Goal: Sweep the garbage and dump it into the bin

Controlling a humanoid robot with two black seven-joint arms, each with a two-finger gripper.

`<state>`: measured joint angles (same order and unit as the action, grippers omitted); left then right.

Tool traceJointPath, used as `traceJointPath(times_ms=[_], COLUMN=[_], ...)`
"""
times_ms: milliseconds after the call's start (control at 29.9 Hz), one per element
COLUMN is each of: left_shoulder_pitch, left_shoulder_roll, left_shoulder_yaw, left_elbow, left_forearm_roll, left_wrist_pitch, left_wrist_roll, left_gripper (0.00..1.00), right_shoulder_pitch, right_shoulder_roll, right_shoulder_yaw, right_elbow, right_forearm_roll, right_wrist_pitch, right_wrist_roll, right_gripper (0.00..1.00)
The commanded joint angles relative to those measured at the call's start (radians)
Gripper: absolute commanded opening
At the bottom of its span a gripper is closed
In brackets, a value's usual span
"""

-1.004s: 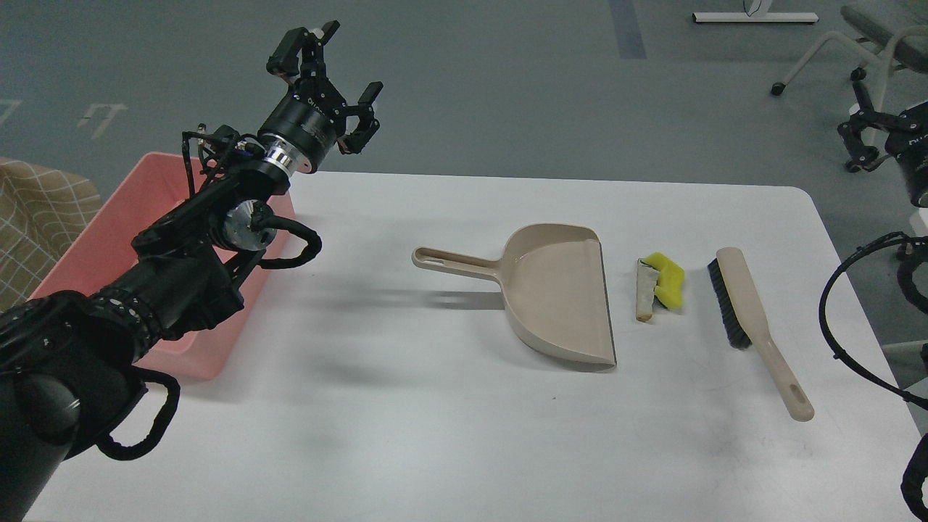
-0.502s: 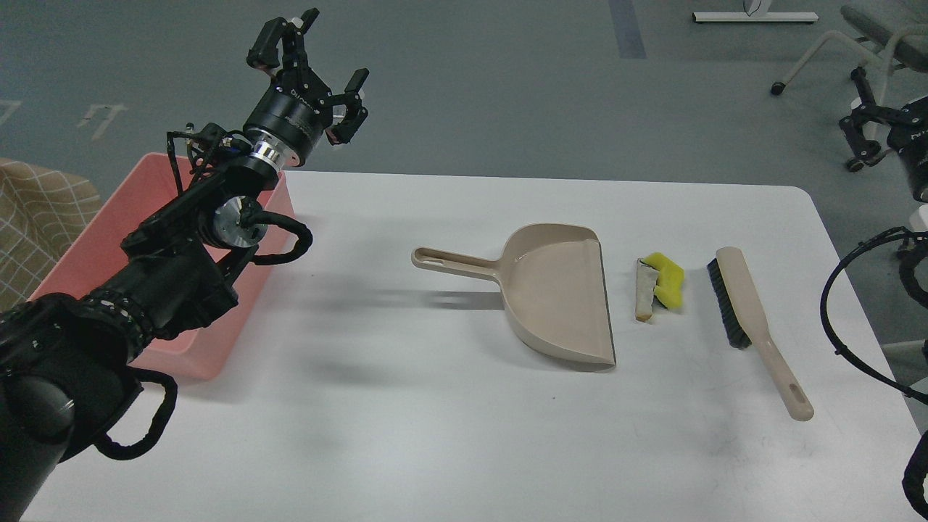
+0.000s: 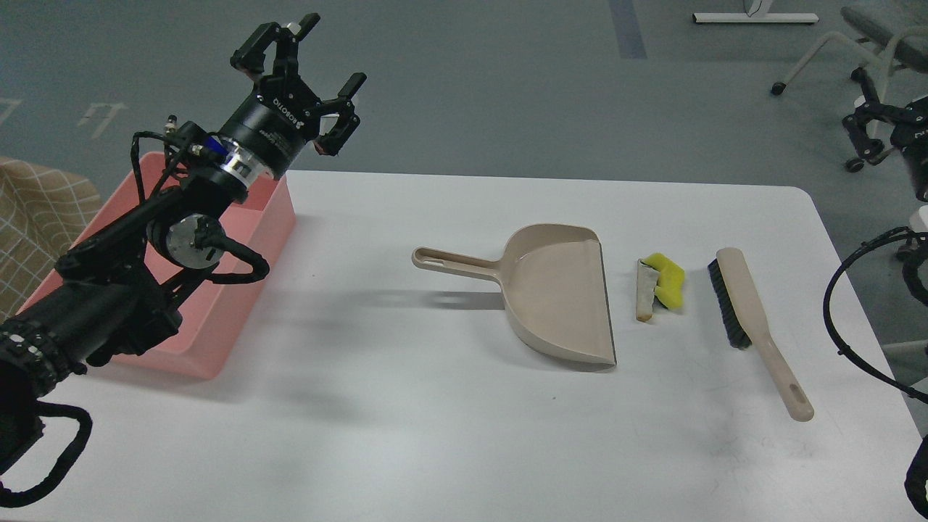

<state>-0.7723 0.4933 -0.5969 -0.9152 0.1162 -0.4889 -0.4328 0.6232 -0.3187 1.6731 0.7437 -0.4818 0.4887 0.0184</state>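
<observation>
The garbage lies on the white table right of centre: a yellow crumpled scrap (image 3: 668, 280) touching a whitish wedge scrap (image 3: 643, 291) with a brown edge. The beige dustpan (image 3: 558, 290) lies just left of them, its open lip facing them and its handle pointing left. A beige brush (image 3: 750, 319) with black bristles lies just right of them. The pink bin (image 3: 210, 348) stands at the table's left edge. My left gripper (image 3: 303, 72) is open and empty, raised above the bin's far right corner. My right gripper (image 3: 866, 130) is small and dark at the far right edge, off the table.
The table's right edge and rounded far corner (image 3: 812, 203) are close to the brush. A beige checked thing (image 3: 36, 217) sits left of the bin. Chair legs (image 3: 812, 58) and my right arm's cables (image 3: 841, 319) are beyond the table's right side.
My left arm has drawn back to the left, with its open gripper shifting left above the bin's far end. The right gripper has stayed still. Dustpan, scraps and brush have not moved.
</observation>
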Motion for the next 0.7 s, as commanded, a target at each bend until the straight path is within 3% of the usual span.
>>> traceJointPath(times_ms=[0, 100, 234, 435, 602, 669], left_shoulder_pitch=[0.054, 0.083, 0.122, 0.131, 0.130, 0.131], left_shoulder_roll=[0.109, 0.174, 0.171, 0.105, 0.077, 0.076], left_shoulder_yaw=[0.069, 0.104, 0.118, 0.195, 0.258, 0.252], left_elbow=[-0.166, -0.246, -0.261, -0.267, -0.269, -0.267], left_forearm_roll=[0.008, 0.060, 0.132, 0.364, 0.424, 0.421], left_wrist_pitch=[0.000, 0.000, 0.012, 0.153, 0.259, 0.291], left_wrist_roll=[0.002, -0.001, 0.002, 0.040, 0.040, 0.037], left_gripper=[0.85, 0.81, 0.78, 0.78, 0.79, 0.84], right_shoulder_pitch=[0.000, -0.004, -0.005, -0.010, -0.011, -0.013], right_shoulder_roll=[0.001, 0.001, 0.000, -0.013, -0.030, -0.028], right_shoulder_yaw=[-0.001, 0.001, -0.003, -0.009, -0.010, -0.010], right_elbow=[-0.001, 0.000, -0.001, -0.004, -0.006, -0.006], right_forearm_roll=[0.000, 0.000, -0.001, -0.001, -0.001, -0.001], right_wrist_pitch=[0.000, 0.000, 0.000, 0.000, 0.000, 0.000], right_wrist_roll=[0.000, 0.000, 0.000, -0.001, -0.001, -0.001], right_gripper=[1.00, 1.00, 1.00, 1.00, 1.00, 1.00])
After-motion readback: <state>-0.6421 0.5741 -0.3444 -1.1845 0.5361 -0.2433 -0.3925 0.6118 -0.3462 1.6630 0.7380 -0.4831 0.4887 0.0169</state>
